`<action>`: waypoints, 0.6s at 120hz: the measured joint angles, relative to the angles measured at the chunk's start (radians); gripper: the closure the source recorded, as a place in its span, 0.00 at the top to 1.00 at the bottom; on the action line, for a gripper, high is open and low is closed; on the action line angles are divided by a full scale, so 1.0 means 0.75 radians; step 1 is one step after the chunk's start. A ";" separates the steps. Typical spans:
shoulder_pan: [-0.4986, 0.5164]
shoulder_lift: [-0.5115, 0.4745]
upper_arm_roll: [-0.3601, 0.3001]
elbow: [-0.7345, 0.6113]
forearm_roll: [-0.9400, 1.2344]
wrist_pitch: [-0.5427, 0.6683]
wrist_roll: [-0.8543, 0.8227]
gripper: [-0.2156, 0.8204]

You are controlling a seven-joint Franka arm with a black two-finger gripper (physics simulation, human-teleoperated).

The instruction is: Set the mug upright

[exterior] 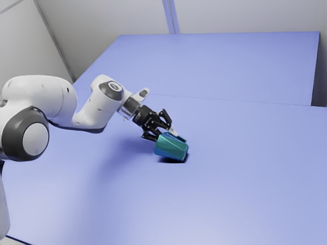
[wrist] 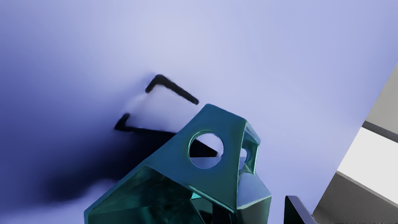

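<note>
At the exterior view's left, 1 white and grey robot arm (exterior: 53, 102) reaches across a blue worktop (exterior: 245, 178) toward a blue-green faceted mug (exterior: 171, 147). Next, just beside the mug's upper left in that view, are the black jaws, angled down toward it, probably so that they can steer its tilt. Whether they are released or clenched on the mug, I cannot tell.

Then comes the mug itself, tilted well over rather than upright, with a dark shadow (exterior: 166, 161) below it. Its open mouth seems to face the jaws, which would give them a wall or rim to work on. In the wrist view, a wedge-shaped part with a round hole, likely the handle (wrist: 217, 121), juts from the mug's side.

The mug is not yet standing, so the job looks unfinished. It likely needs turning until its base sits flat; a loose hold could let it roll or slip.
</note>
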 joint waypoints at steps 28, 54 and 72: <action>-0.043 -0.001 -0.009 0.040 0.004 0.040 -0.009 0.09; -0.063 -0.018 -0.019 0.042 0.041 0.093 -0.033 0.05; -0.074 -0.117 -0.040 0.037 0.240 0.128 -0.087 0.04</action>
